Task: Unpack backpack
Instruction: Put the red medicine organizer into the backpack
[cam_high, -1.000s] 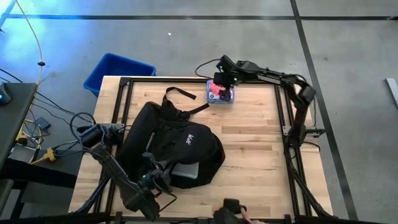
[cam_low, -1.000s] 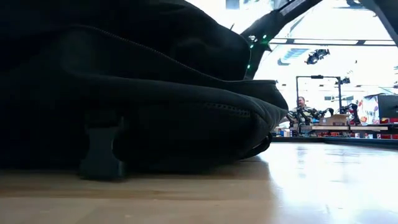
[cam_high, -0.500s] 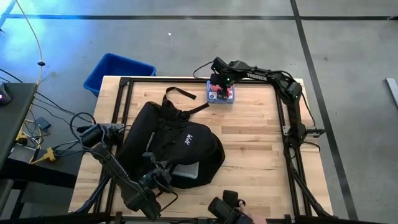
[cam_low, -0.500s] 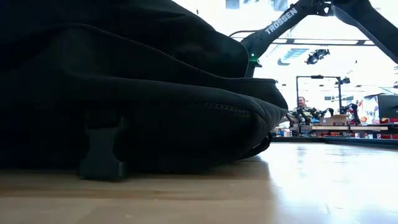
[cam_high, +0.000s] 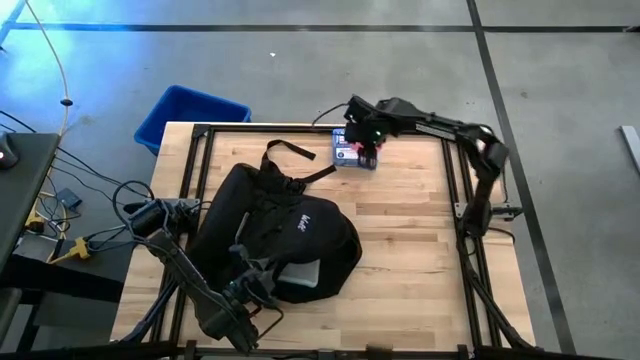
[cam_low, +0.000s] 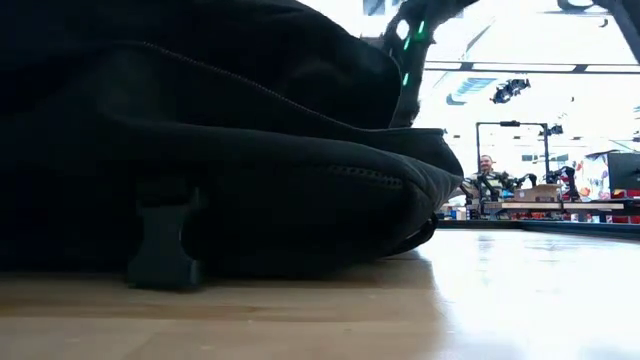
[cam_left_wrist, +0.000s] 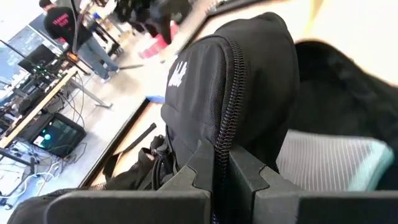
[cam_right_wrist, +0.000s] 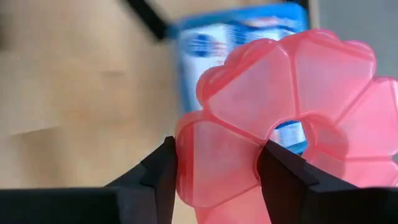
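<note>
The black backpack (cam_high: 275, 230) lies flat on the wooden table and fills the left of the low view (cam_low: 200, 150). Its near end is unzipped over a grey padded panel (cam_left_wrist: 329, 162). My left gripper (cam_left_wrist: 222, 180) is shut on the bag's zipper edge at that near end (cam_high: 252, 288). At the table's far edge my right gripper (cam_high: 365, 138) points down over a blue packet (cam_high: 350, 157). It is shut on a pink flower-shaped plastic case (cam_right_wrist: 273, 106). My left gripper pinches the backpack's zippered edge (cam_left_wrist: 225, 134) between its two shut fingers, coming nearly level from the near left. The zipper track runs up from between the fingertips, and that edge stands raised above the grey panel. My right gripper pinches one petal (cam_right_wrist: 217, 168) of the pink case between its two fingers (cam_right_wrist: 163, 171), from above and pointing down. The other petals spread out beyond the fingertips. Whether the case is clear of the blue packet (cam_right_wrist: 211, 37) I cannot tell.
A blue plastic bin (cam_high: 190, 115) stands on the floor past the far left corner. A black frame rail (cam_high: 450, 180) runs round the table. The backpack's strap (cam_high: 295, 150) trails toward the far edge. Bare wood (cam_high: 400, 230) lies to the right of the bag. A person (cam_low: 487, 180) sits far behind.
My right gripper has stayed over the blue packet at the far edge, shifting slightly left and then right and toward the near edge. The pink case lay in plain sight on the packet a second ago; now the gripper covers most of it. The backpack has not moved.
</note>
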